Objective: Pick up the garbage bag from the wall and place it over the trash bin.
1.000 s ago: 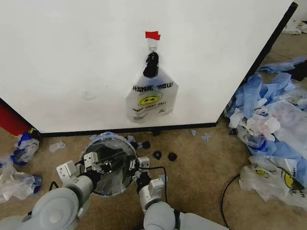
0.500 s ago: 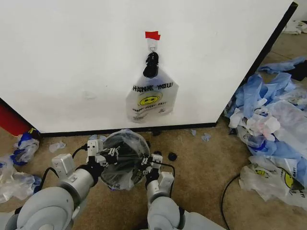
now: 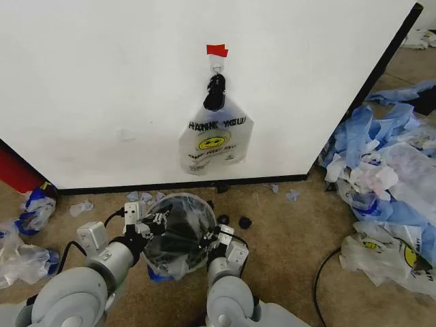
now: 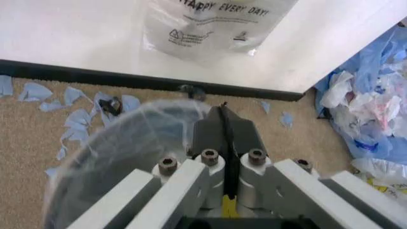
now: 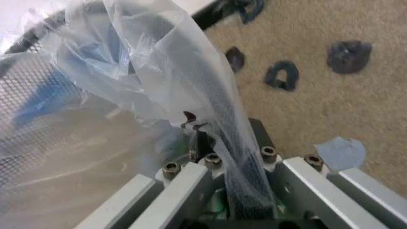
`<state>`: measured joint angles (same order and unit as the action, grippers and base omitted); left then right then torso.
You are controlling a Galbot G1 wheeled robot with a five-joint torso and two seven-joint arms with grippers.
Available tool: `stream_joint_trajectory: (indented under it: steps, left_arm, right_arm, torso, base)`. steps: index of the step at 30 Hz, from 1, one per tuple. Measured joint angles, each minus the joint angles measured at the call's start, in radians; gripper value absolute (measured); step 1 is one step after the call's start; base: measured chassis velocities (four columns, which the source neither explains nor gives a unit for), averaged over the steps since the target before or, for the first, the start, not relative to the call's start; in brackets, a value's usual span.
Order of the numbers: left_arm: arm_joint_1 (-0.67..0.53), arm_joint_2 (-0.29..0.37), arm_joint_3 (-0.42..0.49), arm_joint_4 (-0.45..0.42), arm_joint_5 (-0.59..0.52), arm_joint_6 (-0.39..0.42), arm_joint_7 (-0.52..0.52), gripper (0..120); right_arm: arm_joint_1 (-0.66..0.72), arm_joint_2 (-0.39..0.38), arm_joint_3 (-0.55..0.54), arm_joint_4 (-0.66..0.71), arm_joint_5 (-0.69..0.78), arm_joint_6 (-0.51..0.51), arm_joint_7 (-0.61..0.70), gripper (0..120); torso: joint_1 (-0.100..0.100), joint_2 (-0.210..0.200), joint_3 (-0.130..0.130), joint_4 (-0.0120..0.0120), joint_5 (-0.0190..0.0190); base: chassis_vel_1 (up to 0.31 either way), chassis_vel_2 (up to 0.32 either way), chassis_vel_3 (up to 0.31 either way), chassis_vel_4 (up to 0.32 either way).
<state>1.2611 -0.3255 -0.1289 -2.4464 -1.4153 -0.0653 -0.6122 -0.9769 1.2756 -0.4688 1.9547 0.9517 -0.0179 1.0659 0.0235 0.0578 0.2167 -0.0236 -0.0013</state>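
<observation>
While carpet point(image 3: 286, 238) lies littered | right hand grips garbage bag point(image 3: 178, 235) | wall point(image 3: 102, 82) behind

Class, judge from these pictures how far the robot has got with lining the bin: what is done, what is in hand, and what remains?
Done: the garbage bag is off the wall and draped over the trash bin. In hand: the right gripper pinches the plastic at the rim. Left: the bag looks loose and bunched, so settling it and letting go probably remain.
</observation>
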Motion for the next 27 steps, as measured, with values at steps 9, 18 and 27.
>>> stream_joint_trajectory:
  steps: [9,18,27]
  left_arm:
    - [0.013,-0.007,-0.001,0.011,0.011,-0.006,0.005,0]
    - [0.020,-0.011,0.001,0.026,0.021,-0.009,0.013,0]
    - [0.027,-0.014,0.003,0.042,0.039,-0.016,0.017,1]
  right_arm:
    - [0.001,-0.001,0.013,-0.043,-0.015,0.002,-0.036,0]
    - [-0.003,-0.004,0.030,-0.056,-0.011,-0.025,-0.036,0]
    - [-0.015,-0.016,0.032,-0.048,-0.029,-0.041,-0.033,7]
  torso:
    - [0.000,0.000,0.000,0.0000,0.0000]
    - [0.000,0.000,0.000,-0.0003,0.0000]
    - [0.000,0.000,0.000,0.0001,0.0000]
  base:
    - [0.000,0.000,0.000,0.000]
    - [0.000,0.000,0.000,0.000]
    - [0.000,0.000,0.000,0.000]
